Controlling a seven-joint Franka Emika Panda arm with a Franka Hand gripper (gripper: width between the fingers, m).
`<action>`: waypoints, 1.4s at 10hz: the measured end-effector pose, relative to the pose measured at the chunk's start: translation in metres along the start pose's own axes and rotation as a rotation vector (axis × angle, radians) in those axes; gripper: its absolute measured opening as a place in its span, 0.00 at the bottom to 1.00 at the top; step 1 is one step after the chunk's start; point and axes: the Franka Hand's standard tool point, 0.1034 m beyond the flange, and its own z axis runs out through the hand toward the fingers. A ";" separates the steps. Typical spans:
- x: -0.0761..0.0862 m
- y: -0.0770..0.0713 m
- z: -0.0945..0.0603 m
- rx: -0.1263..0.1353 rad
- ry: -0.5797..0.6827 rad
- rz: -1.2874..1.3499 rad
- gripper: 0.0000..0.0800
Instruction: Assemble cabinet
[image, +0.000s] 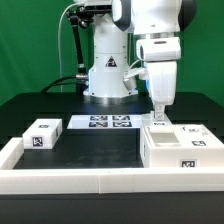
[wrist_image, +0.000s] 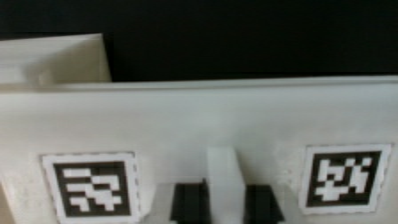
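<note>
The cabinet (image: 180, 147) is a big white tagged box at the exterior view's right, against the front rail. My gripper (image: 158, 115) points straight down onto its top rear edge. In the wrist view the cabinet (wrist_image: 196, 115) fills the lower two thirds of the frame, with one black-and-white tag on each side. My two dark fingertips (wrist_image: 192, 204) stand close together on either side of a thin white rib of the cabinet (wrist_image: 224, 170), with no gap showing. A small white tagged block (image: 41, 134) lies on the black table at the exterior view's left, far from the gripper.
The marker board (image: 108, 122) lies flat in front of the robot's base. A low white border rail (image: 90, 178) runs along the front of the table and up the left side. The black table surface (image: 95, 150) lies between the small block and the cabinet.
</note>
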 end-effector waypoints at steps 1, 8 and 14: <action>-0.003 0.005 0.000 0.002 -0.001 -0.015 0.09; 0.001 0.054 -0.001 0.007 0.000 -0.012 0.09; 0.000 0.059 -0.001 0.009 0.000 -0.024 0.09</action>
